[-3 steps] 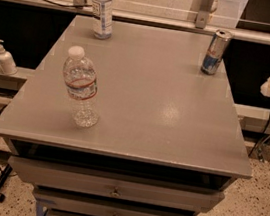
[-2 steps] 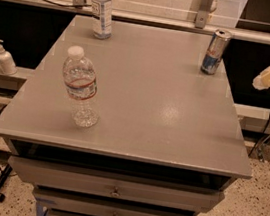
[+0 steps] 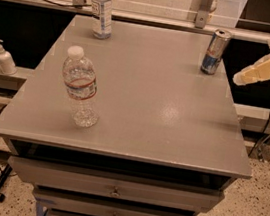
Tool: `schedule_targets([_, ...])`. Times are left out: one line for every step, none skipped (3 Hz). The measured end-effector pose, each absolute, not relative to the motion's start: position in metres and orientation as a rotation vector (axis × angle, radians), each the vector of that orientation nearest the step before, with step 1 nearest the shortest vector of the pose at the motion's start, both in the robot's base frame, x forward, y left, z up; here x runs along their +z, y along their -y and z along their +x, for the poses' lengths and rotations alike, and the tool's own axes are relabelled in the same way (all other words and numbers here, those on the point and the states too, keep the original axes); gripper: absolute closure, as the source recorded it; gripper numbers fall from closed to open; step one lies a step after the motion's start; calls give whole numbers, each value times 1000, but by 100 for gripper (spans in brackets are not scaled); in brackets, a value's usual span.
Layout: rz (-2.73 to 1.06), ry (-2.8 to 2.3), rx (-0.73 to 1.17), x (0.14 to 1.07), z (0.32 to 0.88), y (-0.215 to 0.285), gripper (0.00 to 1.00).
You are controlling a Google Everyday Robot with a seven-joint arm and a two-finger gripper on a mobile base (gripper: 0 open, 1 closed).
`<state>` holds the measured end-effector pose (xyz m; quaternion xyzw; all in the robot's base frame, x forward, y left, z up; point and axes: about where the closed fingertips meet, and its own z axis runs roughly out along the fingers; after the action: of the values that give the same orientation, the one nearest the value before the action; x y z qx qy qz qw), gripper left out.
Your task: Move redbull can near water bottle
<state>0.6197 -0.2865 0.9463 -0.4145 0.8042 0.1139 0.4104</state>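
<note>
The redbull can (image 3: 215, 52), blue and silver with a silver top, stands upright near the far right edge of the grey table (image 3: 150, 107). The water bottle (image 3: 81, 88), clear with a white cap and a red-banded label, stands upright at the front left of the table. My gripper (image 3: 239, 78), cream-coloured, hangs in the air off the table's right side, a short way right of the can and a little lower than its top. It touches nothing.
A second bottle (image 3: 102, 9) with a tall white-and-blue label stands at the table's far left. A white pump bottle (image 3: 3, 57) sits on a ledge to the left. A rail runs behind the table; drawers are below its front edge.
My gripper has moved left, closer to the redbull can. The can and both bottles have not moved.
</note>
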Motion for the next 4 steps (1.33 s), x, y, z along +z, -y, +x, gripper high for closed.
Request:
schedule_targets([-1034, -2018, 296, 946, 622, 285, 0])
schedule_targets([-994, -1976, 358, 944, 626, 281, 0])
schedule_targets([-913, -1895, 430, 930, 636, 272, 0])
schedule_targets([-840, -1809, 450, 916, 658, 262, 0])
